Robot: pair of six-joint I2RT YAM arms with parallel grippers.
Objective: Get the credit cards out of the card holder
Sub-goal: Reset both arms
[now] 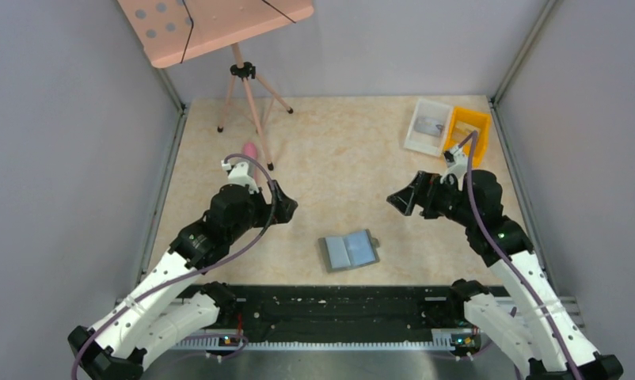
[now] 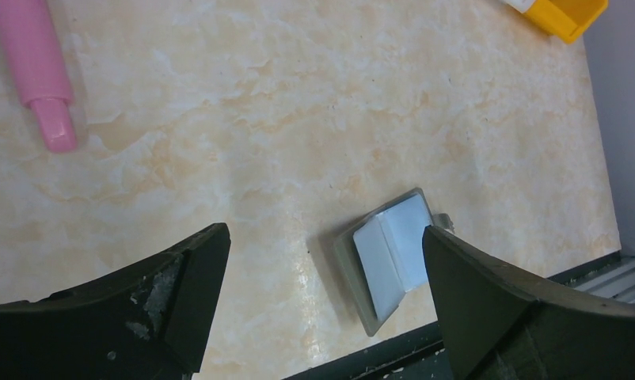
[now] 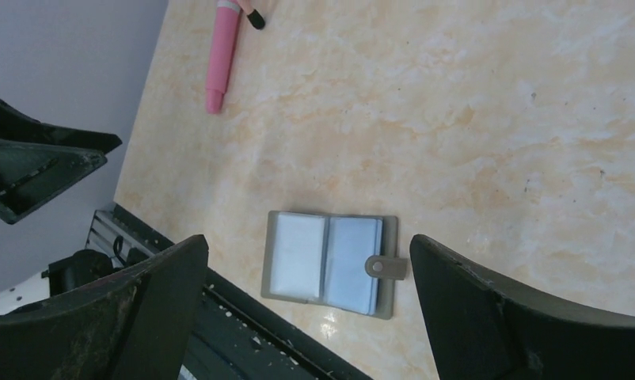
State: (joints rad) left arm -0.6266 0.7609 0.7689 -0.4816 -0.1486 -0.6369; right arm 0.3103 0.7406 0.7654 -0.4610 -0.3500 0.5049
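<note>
Centrally, card holder (image 1: 348, 251) lying open, between left gripper (image 1: 287, 207) and right gripper (image 1: 396, 199), both spread wide.

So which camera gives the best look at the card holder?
Right wrist: the card holder lies open flat and whole, with both pale panels and its snap tab clear. Top external shows it whole but small. Left wrist sees it slanted, with one edge hidden.
</note>
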